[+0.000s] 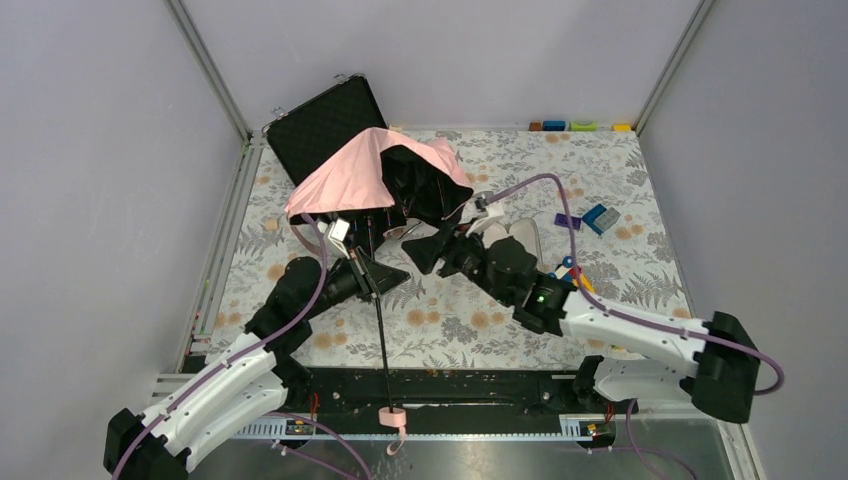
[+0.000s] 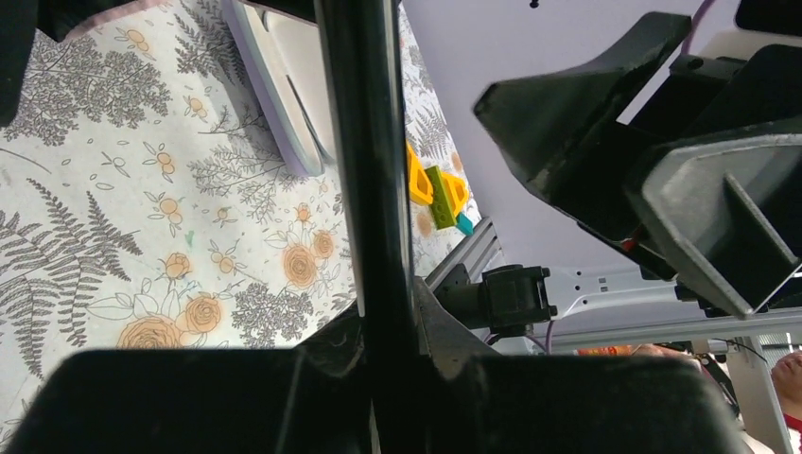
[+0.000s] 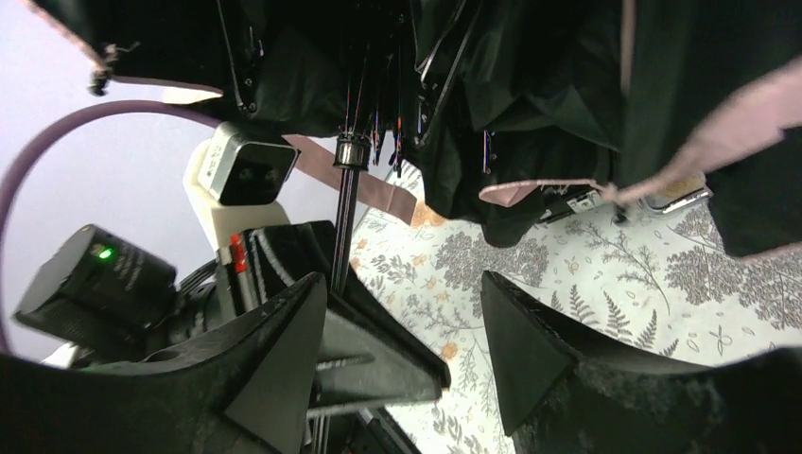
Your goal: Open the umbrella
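The bench (image 1: 600,170), under its floral cloth, carried an open black case (image 1: 325,125), and every place below is given from that case. The umbrella (image 1: 345,175) was held up just in front of the case. Its pink canopy was half slumped and overlapped the case's front edge, with black lining showing on the right. The thin black shaft (image 1: 383,340) ran from the canopy straight away from the case and past the bench's near edge. It ended in the small pink handle (image 1: 392,417), the part farthest from the case.

The left end effector (image 1: 375,278), in front of the case and just short of the canopy, was clamped fully down on the shaft, which ran between its fingers. The right end effector (image 3: 405,284), in front and to the right of the case, had its fingers well apart and nothing between them. Bare cloth showed in the gap, and the shaft stood beside one finger, not inside the grip.

The step in hand looked like getting the right end effector onto the collar (image 3: 352,151) where the ribs gather. From there it could drive the collar along the shaft toward the case. To do that well:

- The left grip should hold firm without twisting.
- The right fingers should straddle the shaft just behind the collar and close only enough to slide.
- The push should follow the shaft's line, not cut across it.
- Loose fabric and ribs should stay out of the fingers.
- The case lid could snag the spreading ribs, so the canopy likely needed room away from the case.
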